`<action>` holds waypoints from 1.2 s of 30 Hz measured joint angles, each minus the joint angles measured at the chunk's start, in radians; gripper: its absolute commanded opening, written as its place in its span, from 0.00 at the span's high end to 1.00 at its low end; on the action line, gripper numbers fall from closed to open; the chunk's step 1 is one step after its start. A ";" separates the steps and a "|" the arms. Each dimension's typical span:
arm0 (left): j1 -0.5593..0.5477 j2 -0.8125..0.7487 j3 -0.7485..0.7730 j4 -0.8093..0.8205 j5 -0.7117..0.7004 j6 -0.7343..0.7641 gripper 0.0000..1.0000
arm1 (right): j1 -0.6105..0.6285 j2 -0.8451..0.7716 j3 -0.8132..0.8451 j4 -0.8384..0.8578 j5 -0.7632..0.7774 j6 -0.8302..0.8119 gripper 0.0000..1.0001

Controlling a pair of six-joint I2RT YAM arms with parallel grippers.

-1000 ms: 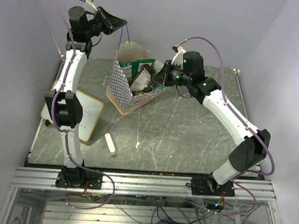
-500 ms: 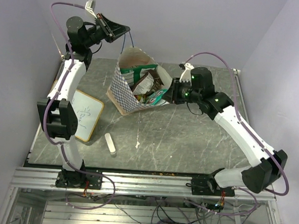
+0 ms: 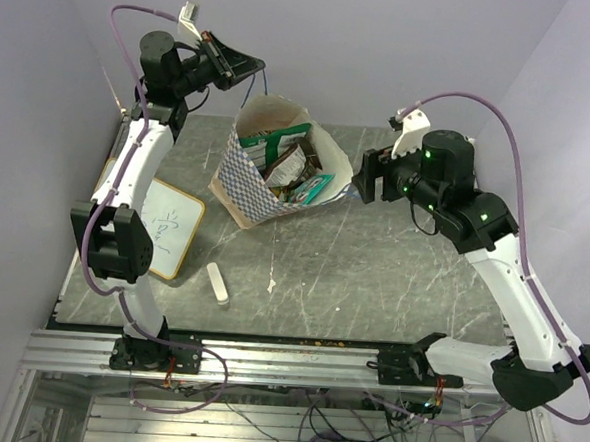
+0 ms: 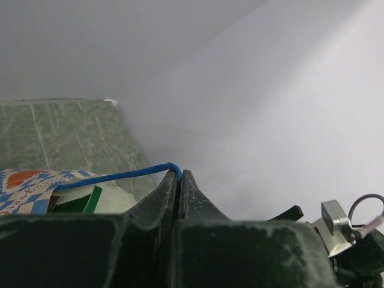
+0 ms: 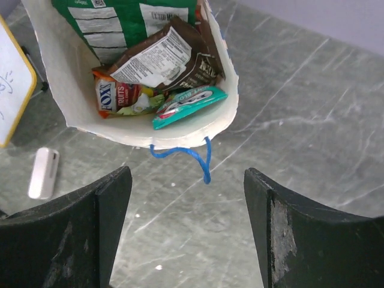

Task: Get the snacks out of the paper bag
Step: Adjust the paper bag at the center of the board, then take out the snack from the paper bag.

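The paper bag (image 3: 246,173) stands tilted at the table's back, its mouth (image 5: 138,135) facing my right gripper. Inside lie the snacks: a green bag (image 5: 123,24), a brown packet (image 5: 171,60), an orange packet (image 5: 120,96) and a teal one (image 5: 189,103). My left gripper (image 3: 255,66) is raised above the bag, shut on one blue cord handle (image 4: 120,177). The other cord handle (image 5: 189,153) hangs loose at the mouth's rim. My right gripper (image 5: 187,180) stands open just right of the bag (image 3: 360,180), with nothing between its fingers.
A wood-framed whiteboard (image 3: 169,228) lies at the left of the table. A small white cylinder (image 3: 217,284) lies in front of it, also at the left edge of the right wrist view (image 5: 43,173). Walls stand close behind and beside the table.
My right gripper has opened and pulled back to the right, away from the bag's mouth. The near cord handle now hangs free. My left gripper still holds its cord up.
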 measured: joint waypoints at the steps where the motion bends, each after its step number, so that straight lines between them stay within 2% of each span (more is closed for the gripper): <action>1: -0.002 0.000 0.001 -0.005 -0.002 0.003 0.93 | 0.000 -0.009 -0.001 0.012 -0.002 -0.033 0.24; 4: -0.013 -0.005 0.001 -0.024 -0.005 0.006 0.93 | 0.000 -0.035 -0.043 0.078 -0.031 -0.130 0.21; 7: -0.031 -0.019 0.000 -0.054 -0.010 0.016 0.93 | 0.000 -0.038 -0.095 0.195 -0.067 -0.227 0.22; 13: -0.067 -0.071 -0.009 -0.127 -0.014 0.057 0.93 | 0.001 0.084 -0.115 0.399 -0.255 -0.525 0.22; 22: -0.069 -0.099 -0.009 -0.219 -0.014 0.114 0.93 | 0.014 0.327 -0.094 0.439 -0.459 -0.920 0.25; 25: -0.069 -0.099 -0.009 -0.233 -0.011 0.123 0.93 | 0.024 0.382 -0.058 0.447 -0.497 -0.975 0.31; 30: -0.069 -0.100 -0.009 -0.257 0.000 0.145 0.93 | 0.041 0.501 0.062 0.466 -0.554 -1.060 0.31; 36: -0.069 -0.100 -0.009 -0.277 0.012 0.165 0.93 | 0.051 0.564 0.116 0.467 -0.605 -1.118 0.30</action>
